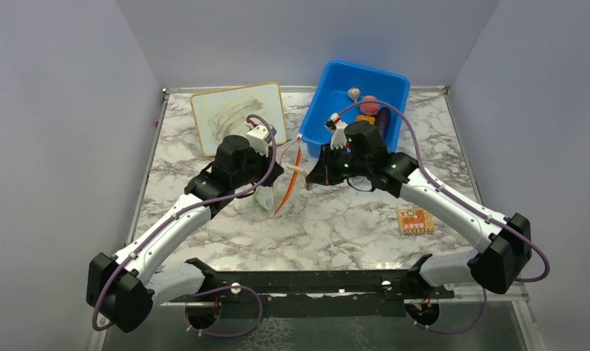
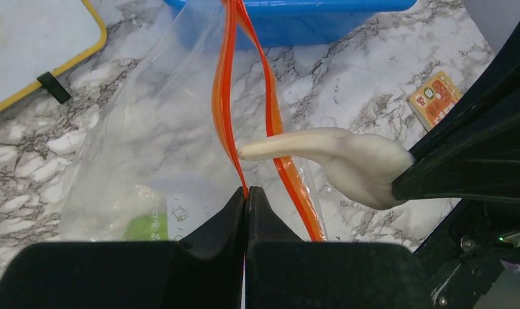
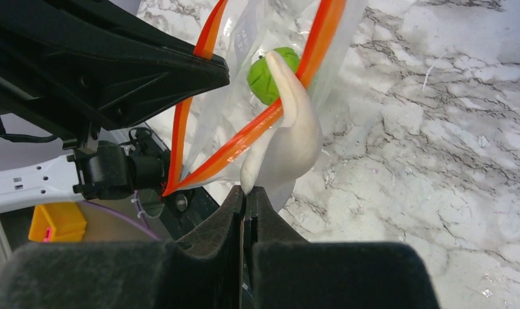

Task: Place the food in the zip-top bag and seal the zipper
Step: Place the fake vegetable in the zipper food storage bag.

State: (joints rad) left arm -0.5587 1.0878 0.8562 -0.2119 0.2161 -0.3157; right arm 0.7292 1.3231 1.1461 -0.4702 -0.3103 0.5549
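Overhead, two robot arms met above a marble counter [image 1: 335, 219], with a clear zip-top bag [image 2: 134, 148] between them. The left hand [image 2: 246, 192] was clenched on one side of the bag's orange-red zipper [image 2: 221, 96]. It held the bag up by its mouth, which was parted into a narrow slit. Whether the bag's bottom touched the counter could not be told.

The right hand [image 3: 247, 192] was clenched on the fat bulb end of a white toy garlic [image 3: 286, 145]. From above, the bag lay at about 9 o'clock from the right hand, just beside it. The zipper ran from 1 o'clock down to 7 o'clock.

The garlic's long axis pointed toward 9 o'clock, across that line. Its thin tapered tip lay past the nearer strip, between the two strips. The bulb was outside the mouth, just short of the nearer strip. A green lime [image 3: 270, 77] sat inside the bag, beyond the tip.

The coming move probably turned on this alignment. A push along the garlic's axis toward 9 o'clock would carry the bulb through the slit. The right hand seemed the one to make it, since the left was occupied holding the mouth open.

More toy food, including a pink peach [image 1: 369, 104] and a purple eggplant [image 1: 384, 118], lay in a blue bin [image 1: 325, 102] at about 1 o'clock from the hands.
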